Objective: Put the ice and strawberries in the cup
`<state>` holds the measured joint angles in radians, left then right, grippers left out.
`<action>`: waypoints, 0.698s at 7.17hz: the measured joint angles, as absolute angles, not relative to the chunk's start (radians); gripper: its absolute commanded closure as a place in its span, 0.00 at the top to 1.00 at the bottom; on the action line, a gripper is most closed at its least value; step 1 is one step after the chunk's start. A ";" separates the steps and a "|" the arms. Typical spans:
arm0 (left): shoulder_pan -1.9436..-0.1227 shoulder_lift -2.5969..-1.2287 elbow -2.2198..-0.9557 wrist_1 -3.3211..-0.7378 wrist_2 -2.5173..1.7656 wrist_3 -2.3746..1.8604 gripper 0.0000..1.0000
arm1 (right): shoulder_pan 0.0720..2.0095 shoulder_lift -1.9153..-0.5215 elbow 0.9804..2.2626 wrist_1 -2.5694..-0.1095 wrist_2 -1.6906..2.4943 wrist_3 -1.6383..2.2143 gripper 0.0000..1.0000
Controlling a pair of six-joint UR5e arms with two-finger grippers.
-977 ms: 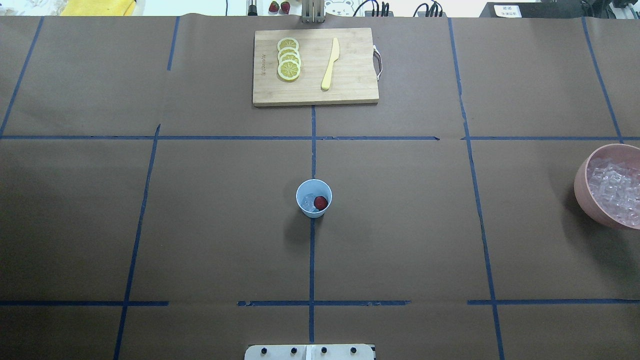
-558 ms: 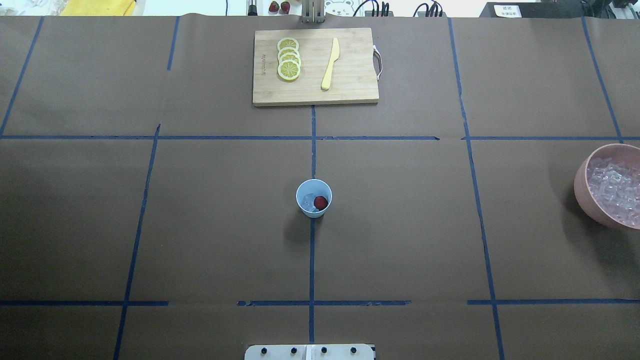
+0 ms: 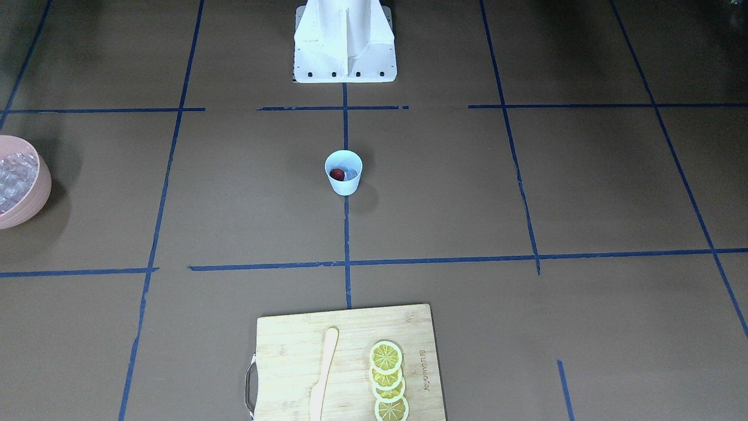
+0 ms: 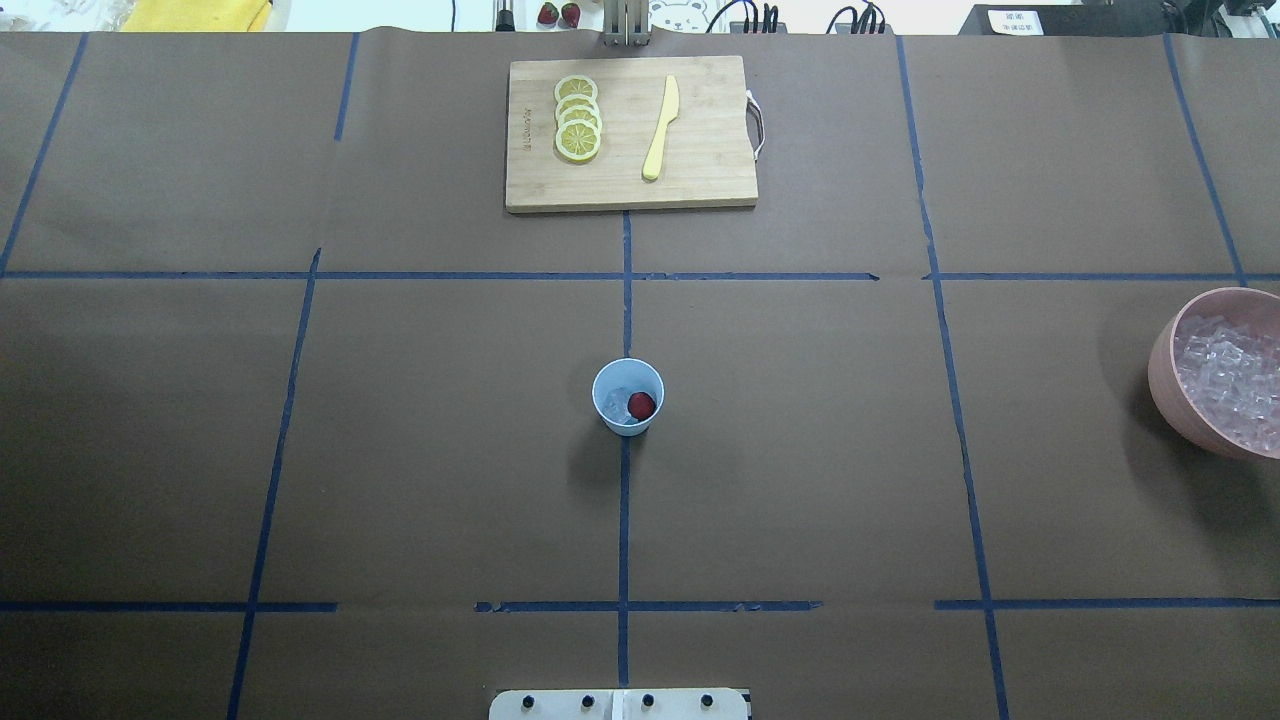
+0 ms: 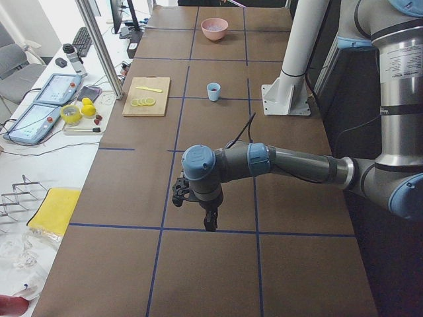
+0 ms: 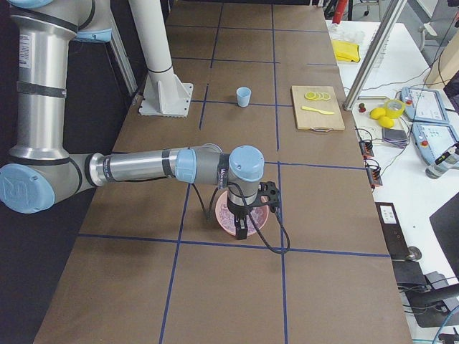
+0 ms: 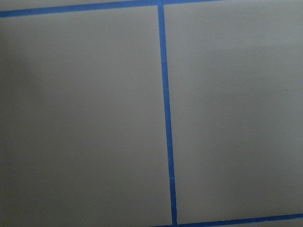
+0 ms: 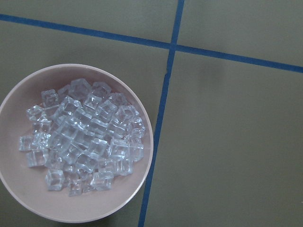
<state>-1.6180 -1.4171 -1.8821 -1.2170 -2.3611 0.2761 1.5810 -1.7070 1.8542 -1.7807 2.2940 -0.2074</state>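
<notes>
The light-blue cup (image 4: 628,420) stands upright at the table's middle on a blue tape line. It also shows in the front view (image 3: 343,182). Inside it lie the dark-red strawberry (image 4: 641,405) and some clear ice (image 4: 616,397). More ice (image 8: 80,137) fills the pink bowl (image 8: 144,118). My left gripper (image 5: 210,223) hangs over bare table far from the cup, seen only in the left side view. My right gripper (image 6: 241,231) hangs above the pink bowl, seen only in the right side view. I cannot tell whether either is open or shut.
A wooden cutting board (image 4: 700,170) at the far middle holds lemon slices (image 4: 578,118) and a yellow knife (image 4: 661,127). The pink bowl (image 4: 1165,385) sits at the table's right edge. The robot base (image 3: 345,41) stands at the near edge.
</notes>
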 measured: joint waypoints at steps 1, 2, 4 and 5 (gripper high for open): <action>-1.618 -1.410 -1.887 -1.240 -2.364 0.278 1.00 | 1.575 -1.704 1.847 -1.779 2.271 -0.204 1.00; -1.617 -1.401 -1.886 -1.254 -2.366 0.279 1.00 | 1.570 -1.702 1.837 -1.765 2.259 -0.203 1.00; -1.617 -1.395 -1.882 -1.265 -2.361 0.278 1.00 | 1.567 -1.706 1.835 -1.725 2.266 -0.202 1.00; -1.617 -1.395 -1.885 -1.266 -2.360 0.278 1.00 | 1.567 -1.709 1.840 -1.719 2.284 -0.203 1.00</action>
<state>-1.6169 -1.3954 -1.8851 -1.2661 -2.3595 0.2778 1.5673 -1.7090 1.8398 -1.7193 2.2842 -0.2026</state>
